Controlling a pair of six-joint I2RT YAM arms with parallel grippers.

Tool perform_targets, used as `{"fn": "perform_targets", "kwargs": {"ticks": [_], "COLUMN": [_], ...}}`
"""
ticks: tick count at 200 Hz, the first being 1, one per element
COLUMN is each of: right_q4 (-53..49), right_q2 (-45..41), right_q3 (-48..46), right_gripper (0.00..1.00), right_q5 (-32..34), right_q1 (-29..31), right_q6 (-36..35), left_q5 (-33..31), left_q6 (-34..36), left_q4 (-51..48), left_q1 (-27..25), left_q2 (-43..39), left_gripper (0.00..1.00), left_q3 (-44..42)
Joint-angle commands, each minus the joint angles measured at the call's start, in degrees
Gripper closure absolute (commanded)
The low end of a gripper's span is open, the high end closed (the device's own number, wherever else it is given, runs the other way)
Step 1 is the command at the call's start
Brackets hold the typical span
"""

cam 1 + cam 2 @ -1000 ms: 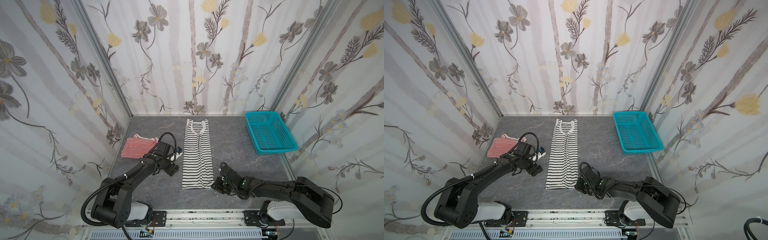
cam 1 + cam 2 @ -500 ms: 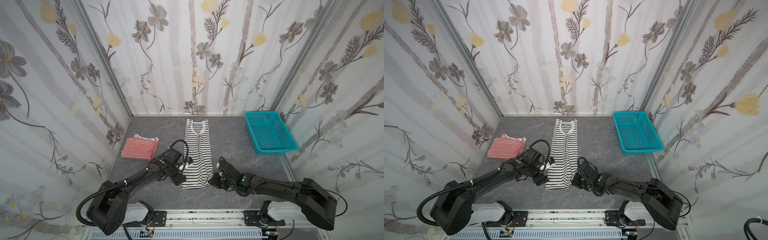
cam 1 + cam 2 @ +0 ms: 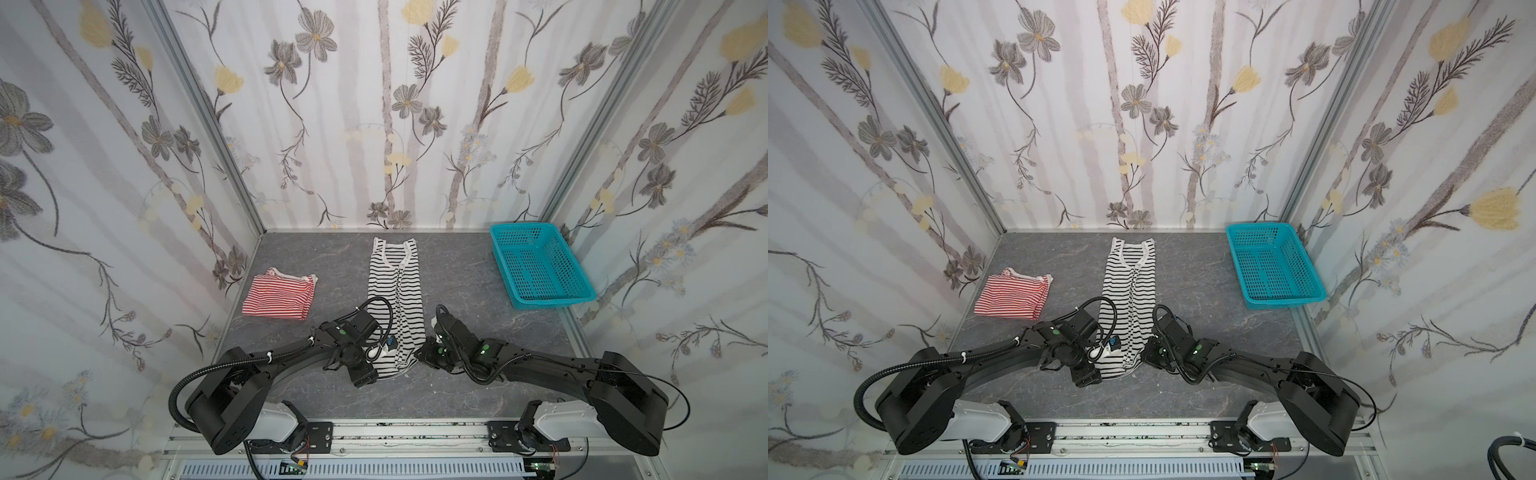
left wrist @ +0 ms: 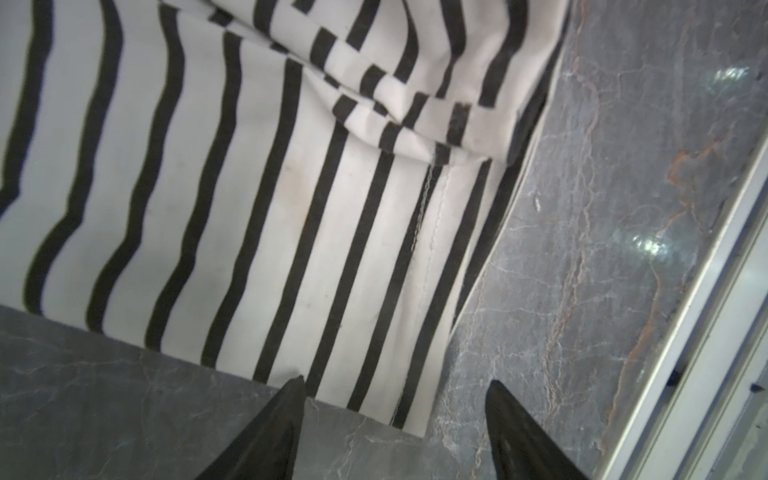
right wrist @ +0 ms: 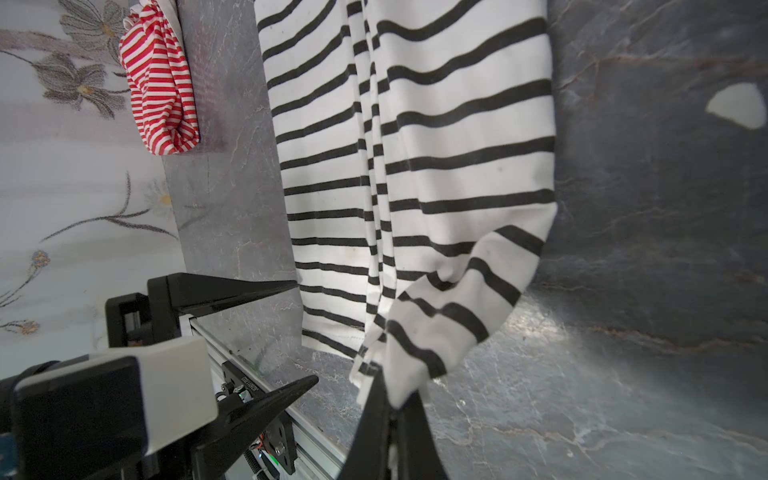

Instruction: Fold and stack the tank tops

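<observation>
The black-and-white tank top (image 3: 395, 286) (image 3: 1130, 282) lies lengthwise in the middle of the table, folded narrow, neck towards the back wall. My right gripper (image 3: 417, 355) (image 3: 1142, 355) (image 5: 395, 390) is shut on its near right hem corner, which is bunched and raised a little. My left gripper (image 3: 376, 365) (image 3: 1100, 368) (image 4: 395, 380) (image 5: 307, 330) is open at the near left hem corner, its fingertips (image 4: 297, 384) straddling the cloth edge low over the table. The red-and-white tank top (image 3: 279, 296) (image 3: 1013, 299) (image 5: 160, 83) lies folded at the left.
A teal perforated basket (image 3: 555, 300) (image 3: 1287, 300) stands at the back right, against the right wall. Flowered walls close in the left, back and right sides. An aluminium rail (image 4: 715, 291) runs along the table's front edge, close behind both grippers.
My left arm has swung right from beside the red-and-white top to the striped top's near left corner. My right gripper has shut on the near right hem corner and lifted it slightly.
</observation>
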Motion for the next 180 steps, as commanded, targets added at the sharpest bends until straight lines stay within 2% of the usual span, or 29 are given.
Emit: {"fn": "perform_targets", "kwargs": {"ticks": [1,13,29,125,168,180], "right_q4": [0.94,1.24,1.37,1.94,2.53,2.61], "right_q2": [-0.07,0.00,0.33,1.17,1.12,1.33], "right_q3": [-0.38,-0.64,-0.60,-0.84,-1.13,-1.14], "right_gripper": [1.00,1.00,1.00,1.00,1.00,1.00], "right_q5": [0.16,0.16,-0.19,-0.99,-0.99,-1.07], "right_q1": [-0.24,-0.36,-0.55,-1.56,-1.88,-1.95], "right_q6": [0.10,0.21,0.21,0.16,0.38,0.38], "left_q5": [1.23,1.43,1.50,-0.76,-4.45,-4.75], "left_q6": [0.90,0.99,1.26,2.73,4.07,4.34], "left_q4": [0.14,0.12,0.06,0.05,0.44,0.52], "left_q1": [-0.52,-0.80,-1.49,-2.70,-3.01,-3.08], "left_q2": [0.95,1.58,2.42,3.90,6.41,6.61], "left_gripper": [0.34,0.42,0.47,0.57,0.62,0.73], "left_q3": [0.79,0.97,0.97,-0.22,-0.87,-1.05]}}
